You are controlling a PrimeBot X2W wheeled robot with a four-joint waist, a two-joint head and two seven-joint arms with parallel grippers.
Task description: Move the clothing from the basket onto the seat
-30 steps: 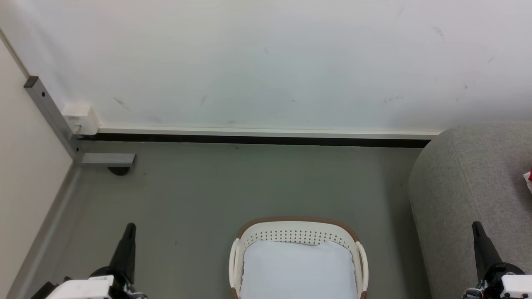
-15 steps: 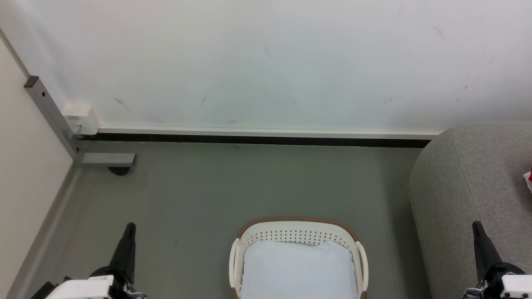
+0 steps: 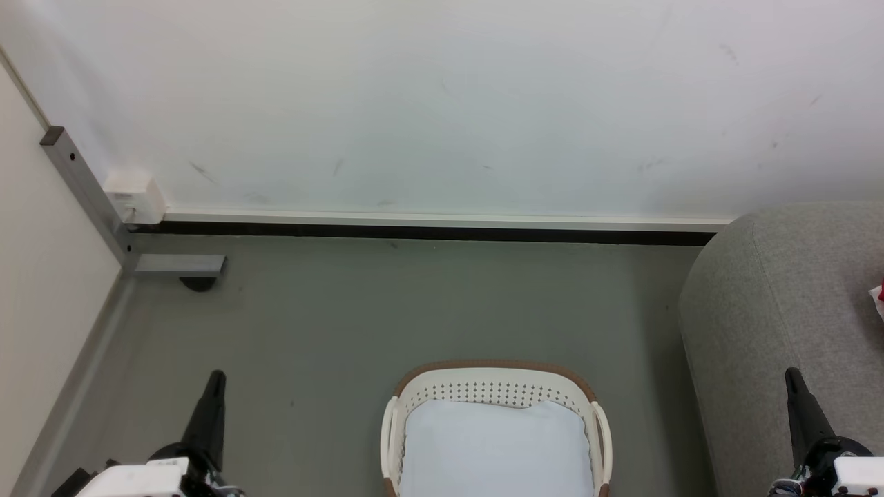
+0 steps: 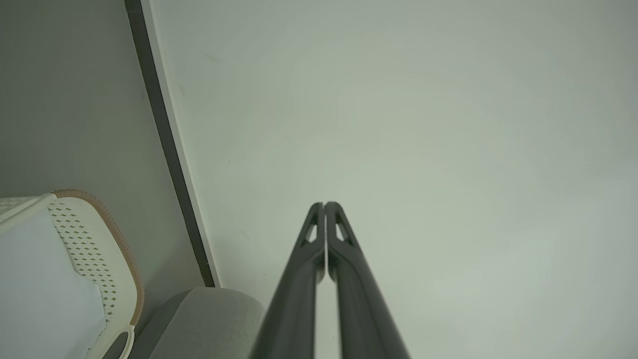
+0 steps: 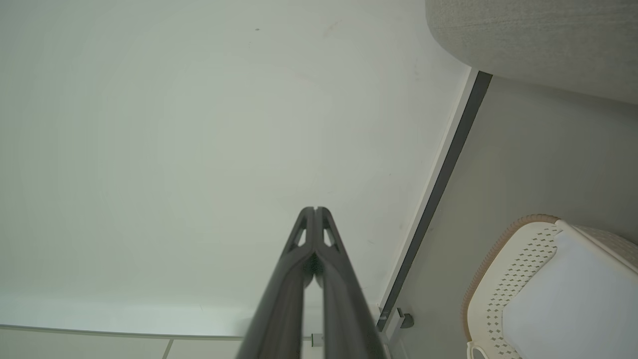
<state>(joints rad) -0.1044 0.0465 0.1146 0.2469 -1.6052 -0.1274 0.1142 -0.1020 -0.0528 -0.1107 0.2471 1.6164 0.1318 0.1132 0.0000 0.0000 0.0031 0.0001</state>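
Observation:
The cream basket (image 3: pixel 494 376) with a brown rim stands on the floor at the bottom centre, holding just a plain white liner sheet (image 3: pixel 494 449). It also appears as basket (image 4: pixel 89 239) and basket (image 5: pixel 518 259) in the wrist views. The grey seat (image 3: pixel 787 310) rises at the right. A scrap of red and white clothing (image 3: pixel 878 298) lies on it at the frame's right edge. My left gripper (image 3: pixel 217 376) is shut and empty, left of the basket. My right gripper (image 3: pixel 791 373) is shut and empty in front of the seat. Both point at the wall, seen as left gripper (image 4: pixel 324 204) and right gripper (image 5: pixel 314 209).
A white wall with a dark baseboard (image 3: pixel 428 233) runs across the back. A grey metal post (image 3: pixel 83 186) with a foot bracket and a small white box (image 3: pixel 133 197) sits in the left corner. Grey floor (image 3: pixel 414 310) spreads between basket and wall.

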